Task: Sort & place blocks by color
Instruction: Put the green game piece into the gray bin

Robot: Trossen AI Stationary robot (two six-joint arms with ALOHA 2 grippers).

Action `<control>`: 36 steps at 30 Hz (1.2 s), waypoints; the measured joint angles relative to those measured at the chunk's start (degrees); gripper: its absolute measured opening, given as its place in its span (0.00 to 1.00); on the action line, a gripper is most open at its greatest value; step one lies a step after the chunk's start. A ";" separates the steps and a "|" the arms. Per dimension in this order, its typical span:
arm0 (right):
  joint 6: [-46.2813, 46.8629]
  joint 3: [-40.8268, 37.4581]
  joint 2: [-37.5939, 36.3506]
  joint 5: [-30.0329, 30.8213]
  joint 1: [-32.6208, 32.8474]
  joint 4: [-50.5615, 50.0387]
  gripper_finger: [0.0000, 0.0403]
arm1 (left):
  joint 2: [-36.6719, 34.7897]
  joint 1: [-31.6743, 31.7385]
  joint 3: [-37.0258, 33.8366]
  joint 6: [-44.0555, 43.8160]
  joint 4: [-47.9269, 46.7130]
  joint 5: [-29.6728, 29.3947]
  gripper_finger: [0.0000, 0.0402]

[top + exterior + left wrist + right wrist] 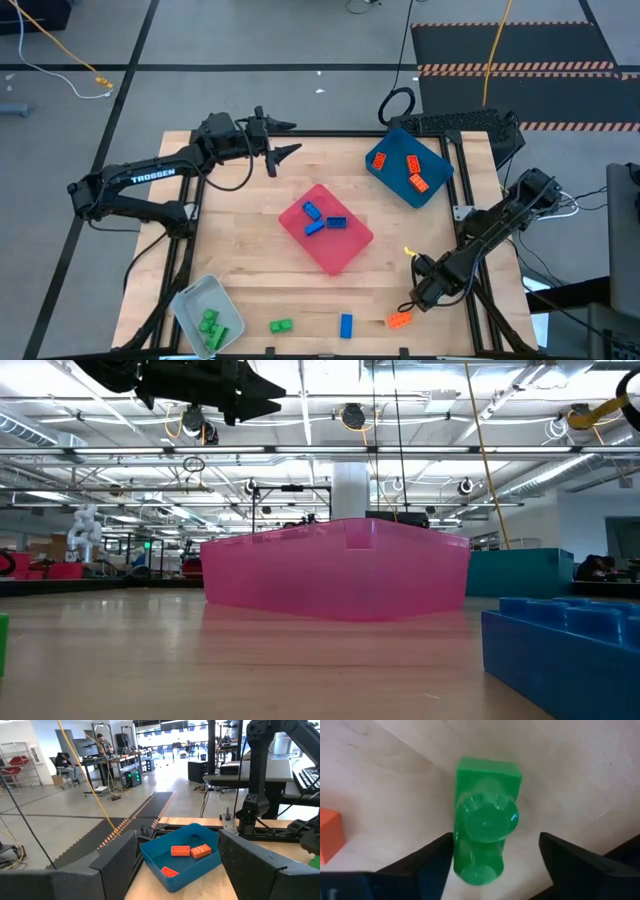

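My right gripper (412, 300) points down near the table's front right, open. A green block (487, 800) lies on the wood between its fingers; one finger (432, 862) stands close against the block's side and the other (570, 862) stands apart from it. I cannot tell whether the near finger touches. The gripper hides this block in the high view. An orange block (398, 320) lies just beside it. My left gripper (285, 140) hangs open and level, high over the far edge, facing the dark blue tray (200, 865).
The pink-red tray (345, 250) in the middle holds three blue blocks (313, 211). The dark blue tray (440, 180) at the far right holds orange blocks (412, 163). A pale grey tray (190, 300) at the front left holds green blocks. A green block (281, 325) and a blue block (346, 325) lie loose near the front edge.
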 joint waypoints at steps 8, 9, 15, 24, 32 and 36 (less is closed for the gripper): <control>-1.69 -2.12 -0.13 2.52 0.11 1.17 0.43 | 0.02 0.00 0.00 -0.02 0.02 0.00 0.69; -2.14 -2.12 -0.13 2.52 0.11 0.88 0.38 | 0.02 0.00 0.00 0.00 0.00 0.00 0.69; -5.41 -2.25 -0.77 2.63 -0.74 0.50 0.31 | 0.02 0.00 0.00 0.00 0.05 0.00 0.69; -19.94 2.07 -8.66 21.27 -8.95 -1.52 0.31 | 0.02 -0.97 0.00 2.44 0.31 -0.01 0.69; -55.26 7.28 -16.82 40.87 -21.12 5.84 0.31 | 0.02 -3.42 0.00 4.11 1.32 0.03 0.69; -76.55 7.65 -18.14 43.39 -29.16 16.46 0.31 | 0.02 -3.98 0.00 3.19 2.79 0.09 0.69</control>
